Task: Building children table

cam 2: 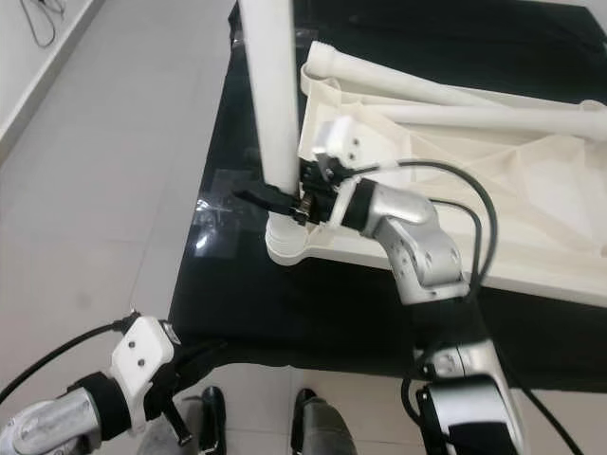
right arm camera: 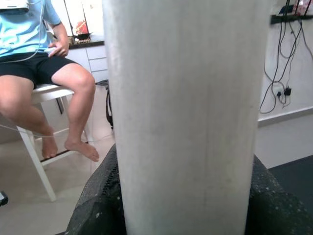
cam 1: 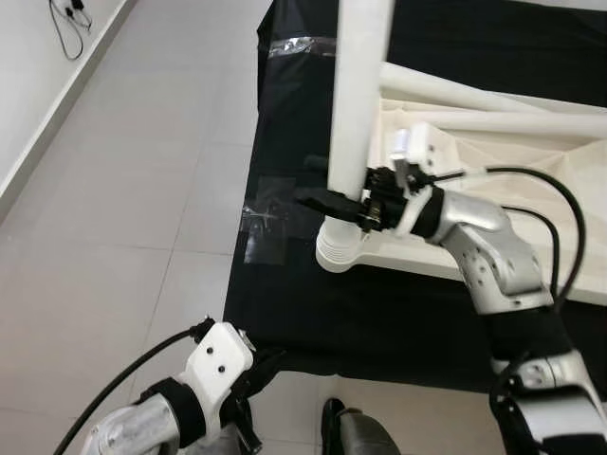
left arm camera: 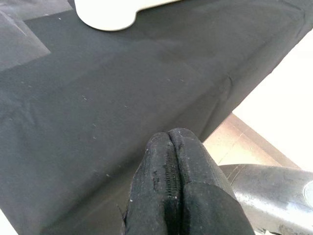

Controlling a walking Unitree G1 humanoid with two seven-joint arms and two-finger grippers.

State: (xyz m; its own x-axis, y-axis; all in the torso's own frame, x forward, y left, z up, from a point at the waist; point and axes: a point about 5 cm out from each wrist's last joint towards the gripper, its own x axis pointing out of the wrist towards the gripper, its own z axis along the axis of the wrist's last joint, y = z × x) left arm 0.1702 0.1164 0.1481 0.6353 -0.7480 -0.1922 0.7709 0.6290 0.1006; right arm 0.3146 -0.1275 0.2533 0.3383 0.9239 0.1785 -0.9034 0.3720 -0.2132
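Grey floor tiles surround a black cloth spread flat, with clear tape patches stuck on it near its edge. On the cloth lies the white tabletop, underside up, ribbed panel showing, two loose white legs lying across it.

My right gripper is clamped around the upright white leg, fingers closed on either side just above where the leg meets the round corner socket of the tabletop. The leg stands vertical in that socket at the corner nearest the cloth's edge.

Right wrist view has the leg's matte white tube up close, my black fingers hugging both sides. Behind it: a person seated on a white chair, light blue top, dark shorts, bare feet on pale floor; cables hang on the wall.

Left gripper hangs low off the cloth's near edge, fingers pressed together, holding nothing. Left wrist view shows black cloth, the rounded white socket corner, and a strip of floor.

Head views show a dark shoe at the cloth's near edge, and a white skirting board.
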